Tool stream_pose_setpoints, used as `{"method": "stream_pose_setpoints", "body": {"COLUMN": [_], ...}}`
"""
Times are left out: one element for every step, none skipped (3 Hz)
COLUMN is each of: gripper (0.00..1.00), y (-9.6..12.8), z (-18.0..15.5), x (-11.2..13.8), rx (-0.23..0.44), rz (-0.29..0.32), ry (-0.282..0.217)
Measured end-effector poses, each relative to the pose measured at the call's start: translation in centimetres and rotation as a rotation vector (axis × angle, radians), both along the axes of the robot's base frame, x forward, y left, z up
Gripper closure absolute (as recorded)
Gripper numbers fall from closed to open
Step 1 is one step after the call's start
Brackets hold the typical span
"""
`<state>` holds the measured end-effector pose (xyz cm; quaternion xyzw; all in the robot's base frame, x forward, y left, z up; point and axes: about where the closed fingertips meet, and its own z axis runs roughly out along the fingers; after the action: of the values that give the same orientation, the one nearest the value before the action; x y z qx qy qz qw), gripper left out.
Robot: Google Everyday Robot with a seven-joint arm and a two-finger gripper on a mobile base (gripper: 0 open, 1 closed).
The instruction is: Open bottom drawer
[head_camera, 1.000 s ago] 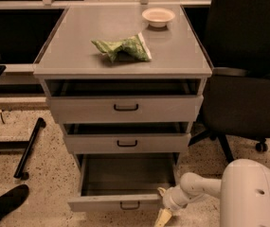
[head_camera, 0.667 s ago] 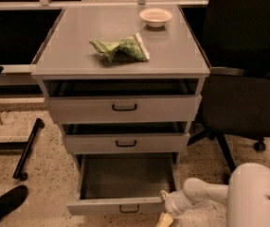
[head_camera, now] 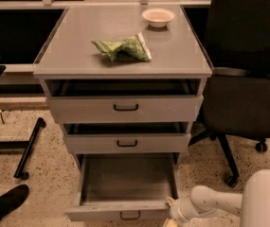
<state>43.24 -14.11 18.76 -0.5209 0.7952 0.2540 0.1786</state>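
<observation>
Bottom drawer (head_camera: 107, 213) standing well open, plain grey inside, gripper (head_camera: 171, 213) at its front's right end, perhaps touching, grip cannot be told

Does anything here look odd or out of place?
Nothing broken or spilled. A crumpled green bag lies on the cabinet top, and the bottom drawer stands far out, empty, with the gripper at its front right corner.
</observation>
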Motion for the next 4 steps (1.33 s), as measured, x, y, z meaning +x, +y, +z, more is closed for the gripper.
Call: {"method": "stream_pose_setpoints", "body": {"gripper": [0.0, 0.0, 0.0, 0.0], "y": [0.0, 0.0, 0.0, -0.5], "z": [0.0, -0.7, -0.4, 0.2], "x": [0.0, -1.2, -1.3, -3.3], "rx": [0.0, 0.028, 0.028, 0.019], "rz": [0.0, -0.008, -0.008, -0.032], "ry": [0.0, 0.033, 0.033, 0.084]}}
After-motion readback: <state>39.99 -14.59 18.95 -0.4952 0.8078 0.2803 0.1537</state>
